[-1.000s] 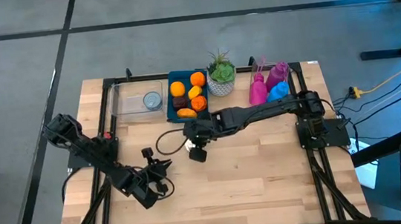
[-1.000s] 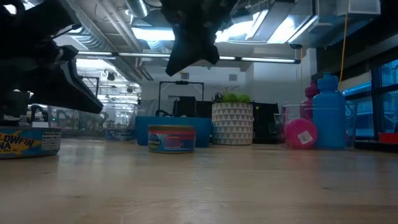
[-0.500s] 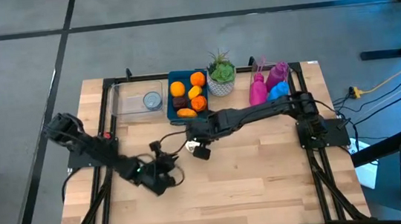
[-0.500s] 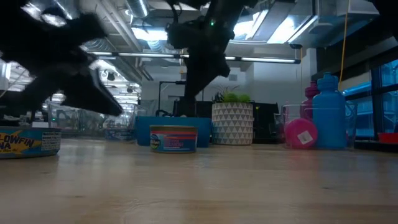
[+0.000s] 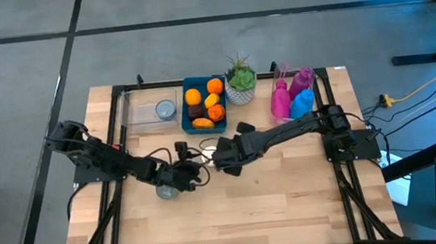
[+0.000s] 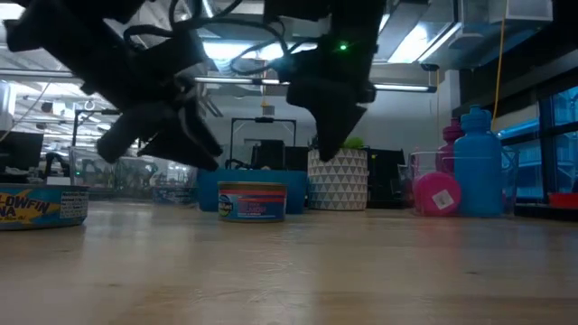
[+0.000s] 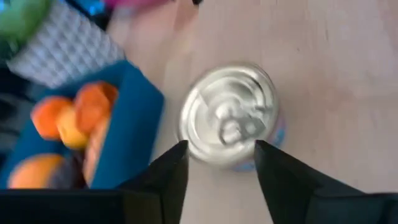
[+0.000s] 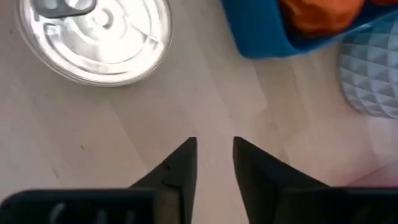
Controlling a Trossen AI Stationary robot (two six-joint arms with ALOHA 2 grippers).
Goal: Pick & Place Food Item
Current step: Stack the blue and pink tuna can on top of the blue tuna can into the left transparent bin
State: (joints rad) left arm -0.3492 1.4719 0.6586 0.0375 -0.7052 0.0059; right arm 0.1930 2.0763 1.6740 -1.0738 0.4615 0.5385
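Observation:
A tuna can with a silver pull-tab lid (image 7: 230,121) stands on its base on the wood table, close to the blue bin of oranges (image 7: 134,124). It also shows in the right wrist view (image 8: 96,37) and in the low view (image 6: 251,200). My left gripper (image 7: 221,146) is open and hovers just short of this can, its fingers apart. My right gripper (image 8: 214,142) is beside the can with a narrow gap between its fingers, over bare wood. In the high view both grippers, left (image 5: 197,171) and right (image 5: 225,162), meet at mid-table.
A second tuna can (image 5: 164,191) stands near the left arm, seen at the left in the low view (image 6: 36,206). Along the far edge are a clear container (image 5: 138,114) holding a can, the blue bin (image 5: 186,117), a potted plant (image 5: 240,87), and pink and blue bottles (image 5: 293,98).
My left arm has swung from the near-left part of the table toward the centre and the can beside the blue bin, uncovering the second can. My right gripper has come down and shifted a little toward the table's right side.

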